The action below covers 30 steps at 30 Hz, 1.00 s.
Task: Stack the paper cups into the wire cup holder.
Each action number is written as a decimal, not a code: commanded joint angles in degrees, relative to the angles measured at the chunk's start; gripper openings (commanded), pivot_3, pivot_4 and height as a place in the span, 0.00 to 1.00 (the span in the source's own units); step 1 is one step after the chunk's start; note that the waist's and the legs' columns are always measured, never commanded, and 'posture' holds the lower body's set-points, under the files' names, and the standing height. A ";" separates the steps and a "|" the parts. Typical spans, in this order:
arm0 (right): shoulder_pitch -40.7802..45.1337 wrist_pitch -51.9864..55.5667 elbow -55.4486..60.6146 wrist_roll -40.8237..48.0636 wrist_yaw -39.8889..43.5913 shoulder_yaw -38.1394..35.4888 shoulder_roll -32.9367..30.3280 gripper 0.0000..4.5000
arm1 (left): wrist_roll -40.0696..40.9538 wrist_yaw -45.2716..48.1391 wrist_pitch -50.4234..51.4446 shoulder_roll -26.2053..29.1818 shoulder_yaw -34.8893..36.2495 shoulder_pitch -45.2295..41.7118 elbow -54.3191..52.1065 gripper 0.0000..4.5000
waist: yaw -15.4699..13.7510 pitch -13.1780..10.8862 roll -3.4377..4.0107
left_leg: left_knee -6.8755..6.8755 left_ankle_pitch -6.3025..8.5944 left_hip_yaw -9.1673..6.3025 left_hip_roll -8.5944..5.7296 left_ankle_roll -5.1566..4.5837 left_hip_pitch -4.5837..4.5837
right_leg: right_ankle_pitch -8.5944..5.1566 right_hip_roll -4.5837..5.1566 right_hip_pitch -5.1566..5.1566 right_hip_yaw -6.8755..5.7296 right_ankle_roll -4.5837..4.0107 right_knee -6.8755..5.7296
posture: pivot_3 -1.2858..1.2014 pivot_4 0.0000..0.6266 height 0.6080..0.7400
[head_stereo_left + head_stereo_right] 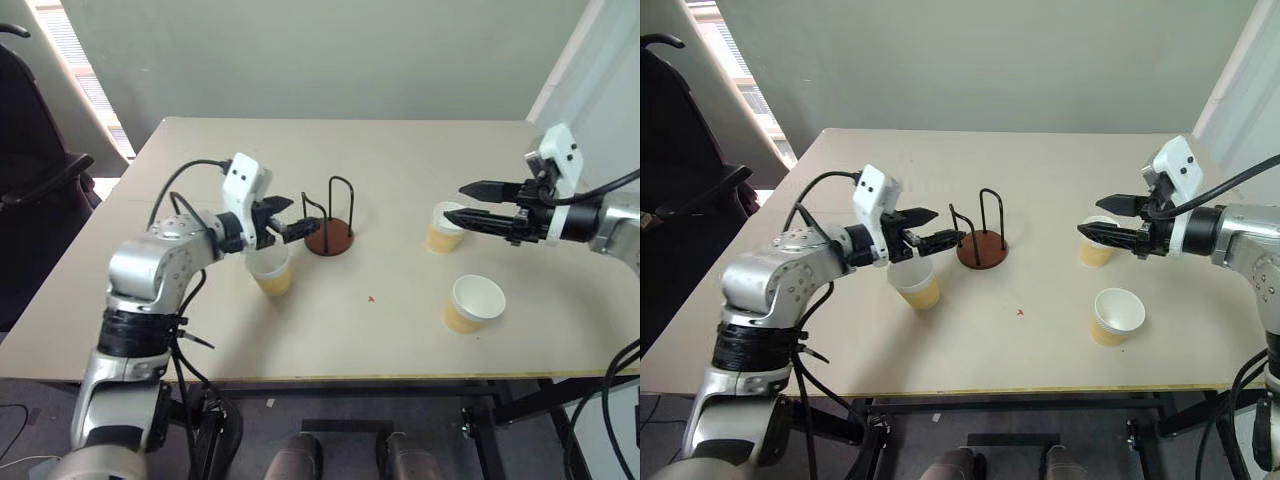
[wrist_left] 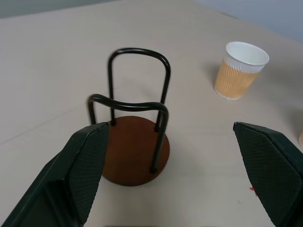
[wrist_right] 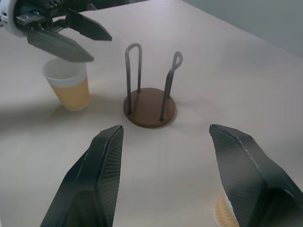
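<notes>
The wire cup holder [image 1: 330, 238] stands empty near the table's middle, with black wire loops on a reddish-brown disc. One paper cup [image 1: 272, 272] stands upright just left of it. My left gripper [image 1: 300, 218] hovers above that cup, open and empty, pointing at the holder [image 2: 135, 146]. On the right stand two more upright paper cups, one further back [image 1: 443, 232] and one nearer the front [image 1: 473, 303]. My right gripper [image 1: 455, 200] hangs open and empty high above the table, pointing left. The right wrist view shows the holder [image 3: 149, 111] and the left cup [image 3: 68, 85].
The beige table [image 1: 370, 160] has a small red mark [image 1: 371, 298] in front of the holder. A dark chair [image 1: 30, 170] stands off the table's left side. A wall runs behind the far edge.
</notes>
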<state>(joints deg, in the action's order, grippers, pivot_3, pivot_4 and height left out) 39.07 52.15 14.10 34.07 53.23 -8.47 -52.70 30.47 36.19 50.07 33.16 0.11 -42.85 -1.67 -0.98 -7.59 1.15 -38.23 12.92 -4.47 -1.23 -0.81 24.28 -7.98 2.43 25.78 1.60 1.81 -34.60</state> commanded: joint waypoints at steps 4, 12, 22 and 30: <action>0.38 -0.25 2.27 1.20 -1.45 -2.45 -1.01 0.66 | -3.33 0.95 -3.02 -2.13 -1.70 -3.56 3.67 1.00 | -0.02 -0.01 -0.01 | 0.00 -0.01 0.01 0.00 -0.02 0.01 | -0.04 0.00 0.00 0.01 0.12 0.00 | 0.52 0.24 1.00; -0.18 -0.95 2.12 1.11 -1.68 -2.19 -1.38 0.66 | -8.76 2.03 -7.41 -6.41 -4.80 -8.42 14.22 1.00 | -0.22 -0.01 -0.01 | -0.06 -0.03 0.01 -0.04 0.00 0.06 | -0.04 0.04 -0.07 0.02 0.49 0.04 | 0.52 0.24 1.00; -1.17 -1.16 3.19 1.45 -1.13 -2.38 -2.26 0.66 | -12.16 5.09 -11.28 -11.89 -6.64 -12.47 22.64 1.00 | -0.43 -0.01 -0.01 | -0.15 -0.08 0.08 -0.06 0.07 0.26 | 0.17 0.08 -0.06 0.02 0.97 0.29 | 0.52 0.24 1.00; -3.79 -0.69 4.92 2.45 -0.56 -3.04 -3.58 0.67 | -12.83 6.13 -14.63 -13.37 -5.18 -13.16 23.88 0.71 | -0.57 -0.01 -0.01 | -0.21 -0.06 0.12 -0.06 0.05 0.40 | 0.23 0.09 -0.06 0.02 1.11 0.49 | 0.52 0.24 1.00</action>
<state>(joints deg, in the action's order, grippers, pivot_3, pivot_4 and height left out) 34.82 51.89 16.73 35.80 51.97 -9.00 -54.83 17.67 41.41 37.15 19.62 -6.57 -54.17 23.12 -1.55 -7.60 1.14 -38.45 12.86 -4.34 -1.29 -0.77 24.70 -7.74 2.52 25.73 1.62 2.93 -34.09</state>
